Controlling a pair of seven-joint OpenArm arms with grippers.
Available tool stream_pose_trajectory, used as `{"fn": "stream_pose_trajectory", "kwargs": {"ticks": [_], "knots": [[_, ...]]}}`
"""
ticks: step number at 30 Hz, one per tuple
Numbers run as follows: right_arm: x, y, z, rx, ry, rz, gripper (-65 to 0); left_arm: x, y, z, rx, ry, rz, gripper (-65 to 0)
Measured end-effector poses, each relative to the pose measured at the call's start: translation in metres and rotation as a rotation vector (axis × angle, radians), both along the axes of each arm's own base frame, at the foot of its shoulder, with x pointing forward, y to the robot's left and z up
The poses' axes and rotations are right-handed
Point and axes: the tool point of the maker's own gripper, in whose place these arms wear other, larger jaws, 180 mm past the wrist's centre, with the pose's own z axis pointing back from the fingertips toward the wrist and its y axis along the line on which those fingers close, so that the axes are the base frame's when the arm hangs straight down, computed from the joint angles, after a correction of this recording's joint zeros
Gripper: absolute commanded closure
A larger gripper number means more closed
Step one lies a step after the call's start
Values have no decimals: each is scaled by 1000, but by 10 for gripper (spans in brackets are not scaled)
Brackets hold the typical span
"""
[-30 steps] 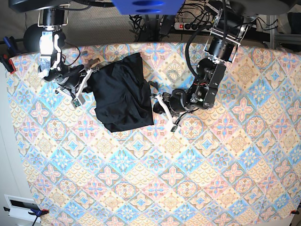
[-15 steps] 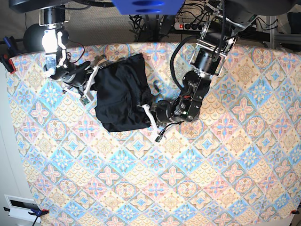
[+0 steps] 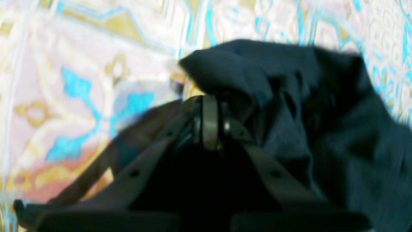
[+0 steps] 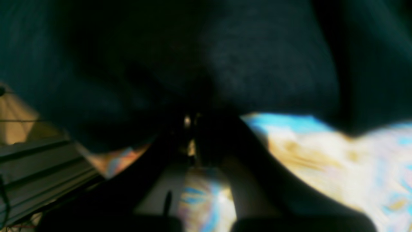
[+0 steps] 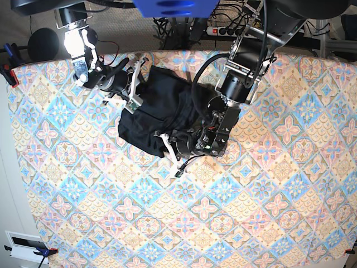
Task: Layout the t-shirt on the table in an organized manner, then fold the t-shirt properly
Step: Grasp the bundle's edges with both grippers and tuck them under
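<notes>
The black t-shirt [image 5: 159, 109] lies bunched at the back middle of the patterned table [image 5: 223, 212]. My left gripper [image 5: 169, 148] sits at the shirt's near edge. In the left wrist view this gripper [image 3: 210, 100] is shut, with a fold of the t-shirt [image 3: 322, 112] pinched at its tips and the table [image 3: 80, 80] to its left. My right gripper [image 5: 135, 84] is at the shirt's far-left edge. The right wrist view is dark: the t-shirt [image 4: 225, 58] drapes over the shut gripper [image 4: 190, 129], and a strip of table [image 4: 338, 161] shows below.
The left arm's black links [image 5: 240, 78] reach over the shirt's right side. A power strip and cables [image 5: 223, 30] lie beyond the table's far edge. A red clamp [image 5: 10, 75] grips the left edge, and a white box [image 5: 25, 245] sits off the near-left corner.
My left gripper moved left and nearer along the shirt's edge. My right gripper moved right and farther back with the fabric. The shirt shifted right and bunched up more.
</notes>
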Motion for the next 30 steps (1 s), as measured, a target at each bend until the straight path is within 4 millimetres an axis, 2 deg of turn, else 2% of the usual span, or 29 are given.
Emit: {"fn": "stream_pose_trajectory", "kwargs": {"ticks": [8,10,14,16,22,25,30], "knots": [[-14,26,-1,31,13,81,0,6,-30,4,-47,-17,11,0],[-16,31,-1,39,14,95,0,6,-31,5,-46,-18,6,0],[-23,59,1,88,32,106,0,7,-31,6,-42,-14,-1,0],[-26,65,2,102,40,117,0,7,-31,7,-45,-12,0,0],[-6,61,5,63,6,128,0,8,-30,7,-44,-11,1,0],[-6,65,5,72,7,118,0,9,-31,8,-44,-28,-1,0],[-6,68,6,78,8,117,0,7,-45,11,-73,-62,-15,0]]}}
